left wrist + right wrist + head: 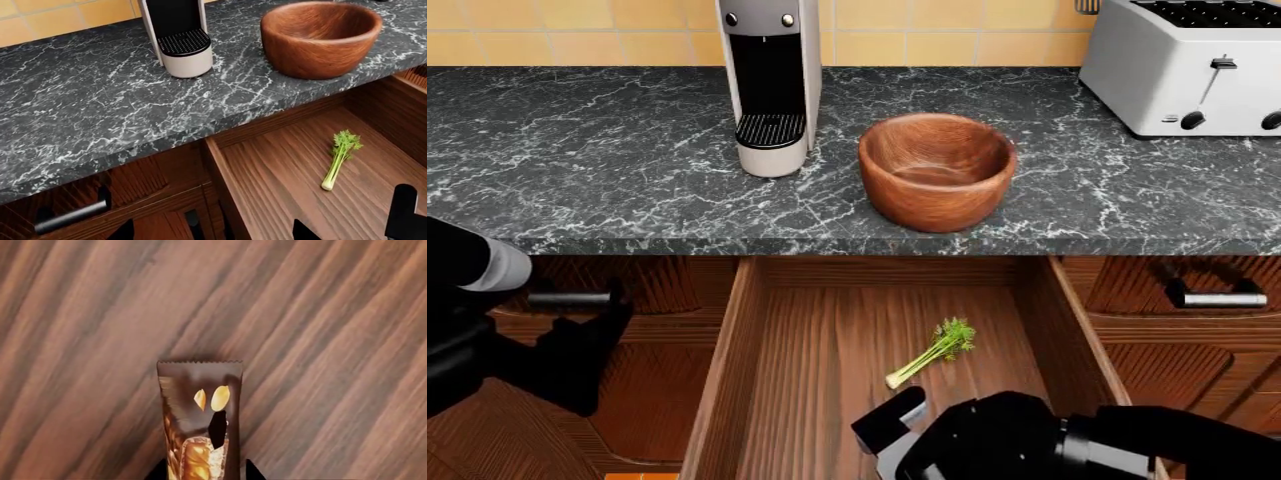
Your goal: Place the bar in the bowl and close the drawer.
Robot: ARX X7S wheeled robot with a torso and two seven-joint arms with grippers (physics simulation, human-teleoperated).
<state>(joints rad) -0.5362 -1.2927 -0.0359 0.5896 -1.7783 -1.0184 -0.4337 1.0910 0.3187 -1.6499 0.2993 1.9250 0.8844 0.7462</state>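
We see the drawer (pixel 827 350) pulled open below the marble table (pixel 627 170), with a celery stalk (pixel 932 352) on its floor. The right tool (pixel 205 472) grips the chocolate bar (pixel 200 415) over the drawer's wooden floor. The wooden bowl (pixel 937 170) stands beside the coffee machine (pixel 770 80). The left tool is open and empty.

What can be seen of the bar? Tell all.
The bar shows only in the right wrist view: a flat, glossy dark brown wrapper with a crimped end, two golden nut marks and a golden picture lower down. It lies over the drawer's wood-grain floor, its near end between the right claw's dark fingertips; whether they clamp it is unclear.
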